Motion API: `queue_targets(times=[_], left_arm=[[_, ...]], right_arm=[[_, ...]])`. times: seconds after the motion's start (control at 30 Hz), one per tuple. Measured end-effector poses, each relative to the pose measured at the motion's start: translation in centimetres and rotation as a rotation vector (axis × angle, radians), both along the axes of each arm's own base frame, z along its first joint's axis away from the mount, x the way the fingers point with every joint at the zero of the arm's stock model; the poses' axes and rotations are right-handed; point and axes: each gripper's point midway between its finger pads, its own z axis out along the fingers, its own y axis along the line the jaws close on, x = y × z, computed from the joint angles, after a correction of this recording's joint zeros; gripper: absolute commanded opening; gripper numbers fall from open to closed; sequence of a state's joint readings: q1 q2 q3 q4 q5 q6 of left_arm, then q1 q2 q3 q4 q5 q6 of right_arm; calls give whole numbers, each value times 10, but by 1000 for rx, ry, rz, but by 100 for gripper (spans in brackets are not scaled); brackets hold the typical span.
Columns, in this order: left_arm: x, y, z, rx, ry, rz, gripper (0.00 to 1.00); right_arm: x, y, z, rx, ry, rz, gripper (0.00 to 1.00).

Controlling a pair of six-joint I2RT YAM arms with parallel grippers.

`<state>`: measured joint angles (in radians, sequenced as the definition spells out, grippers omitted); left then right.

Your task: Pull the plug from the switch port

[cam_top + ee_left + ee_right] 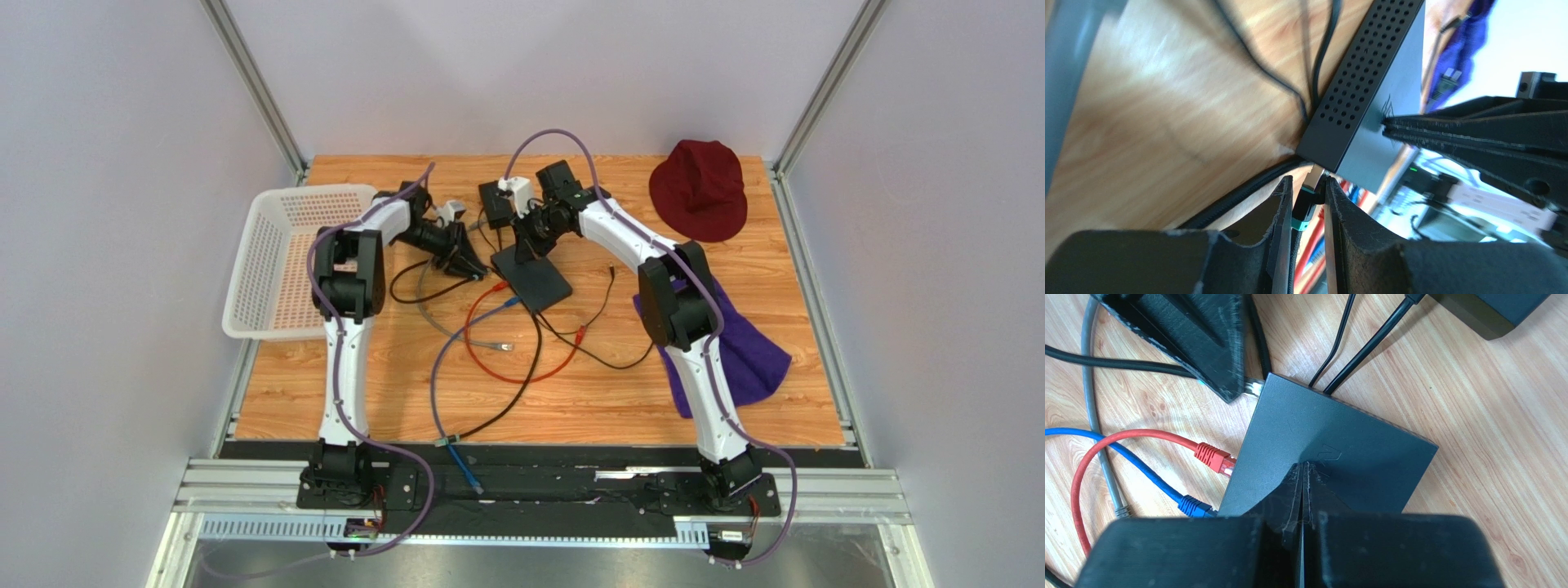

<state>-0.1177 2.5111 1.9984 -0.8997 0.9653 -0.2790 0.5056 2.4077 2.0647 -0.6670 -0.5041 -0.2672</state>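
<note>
The flat black switch (536, 281) lies mid-table, also in the left wrist view (1379, 92) and the right wrist view (1333, 441). My left gripper (474, 262) (1309, 184) is shut on a black plug with a teal band (1307, 202). The plug's metal tip (1255, 387) sits at the corner of the switch's port edge; how deep it sits is hidden. My right gripper (530, 241) (1303, 467) is shut on nothing, its tips pressed down on the switch's top. A red plug (1212, 457) and a blue plug (1192, 506) sit at the same port edge.
A black adapter brick (497, 203) (1488, 309) lies behind the switch, with black leads running to it. Red, blue, grey and black cables loop in front. A white basket (288, 260) stands at the left, a red hat (699, 186) at the back right, and a purple cloth (740, 346) at the right.
</note>
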Motion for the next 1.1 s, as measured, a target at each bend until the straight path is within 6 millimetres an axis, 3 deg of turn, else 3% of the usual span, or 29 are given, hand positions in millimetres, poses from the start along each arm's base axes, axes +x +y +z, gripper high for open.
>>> queue_targets(times=[0.13, 0.6, 0.9, 1.1], left_arm=[[-21, 9, -5, -78, 127, 33, 0], [-14, 6, 2, -52, 80, 21, 0], [-2, 1, 68, -94, -81, 3, 0], [22, 13, 126, 60, -403, -72, 0]], right_arm=[[0, 0, 0, -1, -4, 1, 0], [0, 0, 0, -4, -6, 1, 0], [0, 0, 1, 0, -4, 0, 0], [5, -5, 6, 2, 20, -34, 1]])
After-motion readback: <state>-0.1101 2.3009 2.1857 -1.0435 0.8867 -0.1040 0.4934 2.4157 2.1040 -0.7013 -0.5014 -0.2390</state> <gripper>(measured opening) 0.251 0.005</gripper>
